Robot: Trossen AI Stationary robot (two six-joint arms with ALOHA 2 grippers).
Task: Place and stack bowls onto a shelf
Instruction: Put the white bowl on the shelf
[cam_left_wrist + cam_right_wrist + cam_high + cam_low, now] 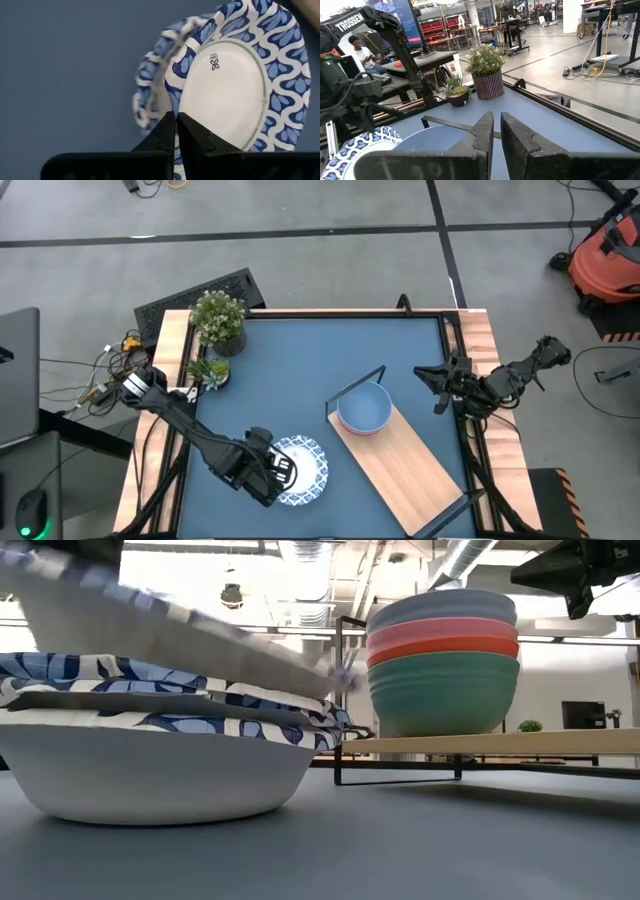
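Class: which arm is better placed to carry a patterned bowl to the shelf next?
Left. Its pincer is shut on the top patterned bowl's rim, while the right pincer waits off beside the shelf.

Left arm (375,22): white letters "TROSSEN" on its dark link.
Patterned bowl (235,85): small flower-like mark with tiny print on the white inside, too small to read.
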